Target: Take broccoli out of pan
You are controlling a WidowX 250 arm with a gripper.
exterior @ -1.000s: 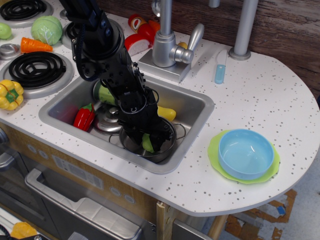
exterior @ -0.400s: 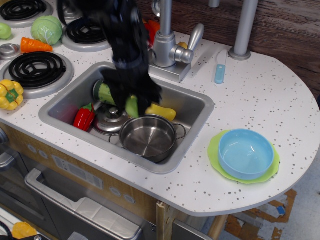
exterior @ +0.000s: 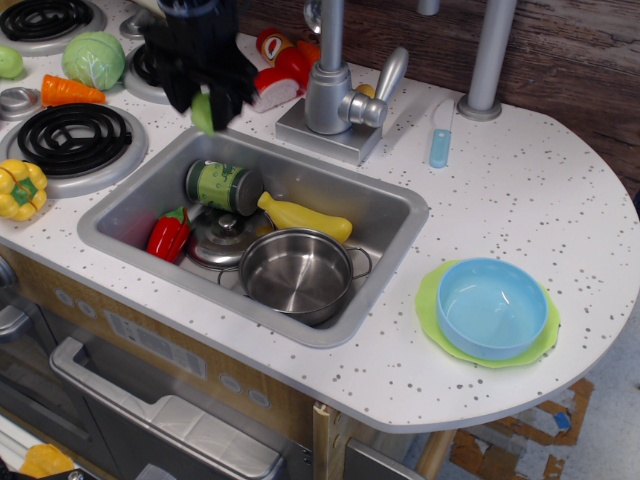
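My black gripper [exterior: 205, 108] is raised over the back left corner of the sink, shut on the small light-green broccoli [exterior: 203, 113], which hangs between its fingers above the counter edge. The steel pan [exterior: 296, 274] sits in the front of the sink [exterior: 390, 215], well below and to the right of the gripper. The pan's inside shows only bare metal.
In the sink lie a green-labelled can [exterior: 222, 186], a yellow vegetable [exterior: 305, 217], a red pepper [exterior: 168, 235] and a steel lid [exterior: 220, 243]. A faucet [exterior: 335, 80] stands behind. A blue bowl [exterior: 492, 307] on a green plate sits right. Stove burners, cabbage [exterior: 93, 58] and carrot [exterior: 68, 92] lie left.
The gripper lifted the broccoli out of the pan and carried it up and to the left, from inside the pan to above the sink's back left corner. The pan stayed in place.
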